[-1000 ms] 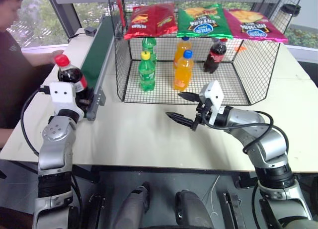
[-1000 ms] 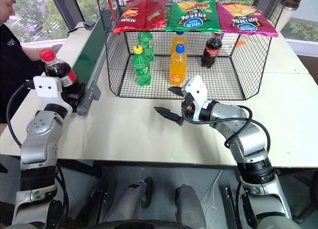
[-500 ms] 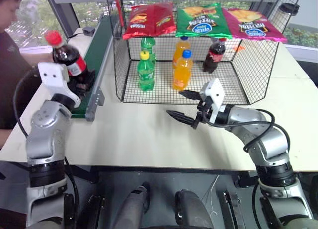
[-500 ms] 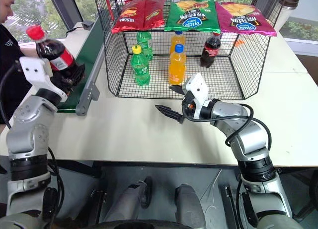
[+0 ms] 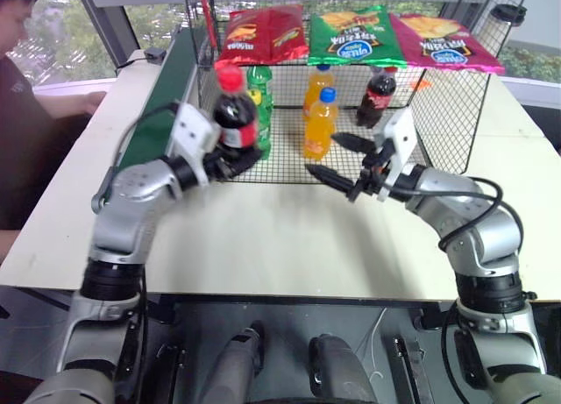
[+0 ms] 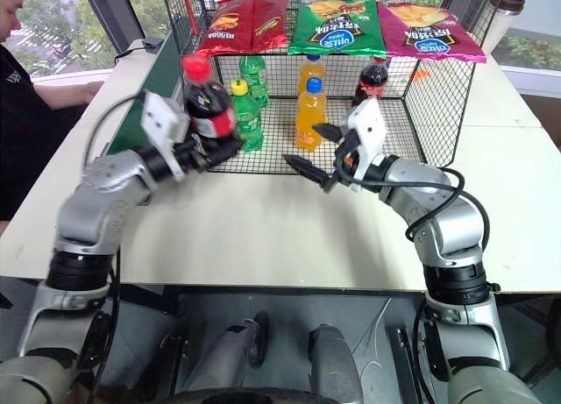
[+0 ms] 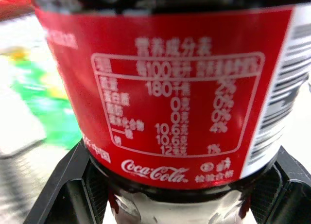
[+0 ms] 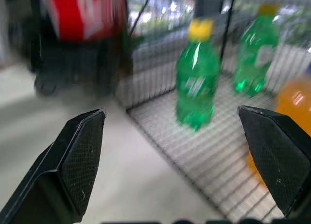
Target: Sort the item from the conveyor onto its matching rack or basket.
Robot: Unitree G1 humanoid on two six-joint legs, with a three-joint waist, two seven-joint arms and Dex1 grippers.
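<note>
The item, a small cola bottle (image 5: 235, 116) with a red cap and red label, is held upright in the air by my left gripper (image 5: 231, 159), which is shut on its lower body. It hangs in front of the left front corner of the black wire basket (image 5: 449, 115). Its label (image 7: 165, 97) is seen close up in the left wrist view. To the left lies the green conveyor (image 5: 166, 97). Just right of the bottle, in front of the basket's open side, my right gripper (image 5: 326, 154) stands open and empty, its fingertips (image 8: 80, 156) pointing toward the item (image 8: 82, 15).
Inside the basket stand green soda bottles (image 5: 260, 106), orange soda bottles (image 5: 321, 124) and another cola bottle (image 5: 377, 93). Three chip bags (image 5: 364, 38) lie on top of it. A person (image 5: 22, 88) sits at the far left by the conveyor. A cup (image 5: 511, 20) stands back right.
My left arm has swung right, carrying the cola bottle from over the conveyor to the basket's front left corner. The right gripper has risen a little and stayed open.
</note>
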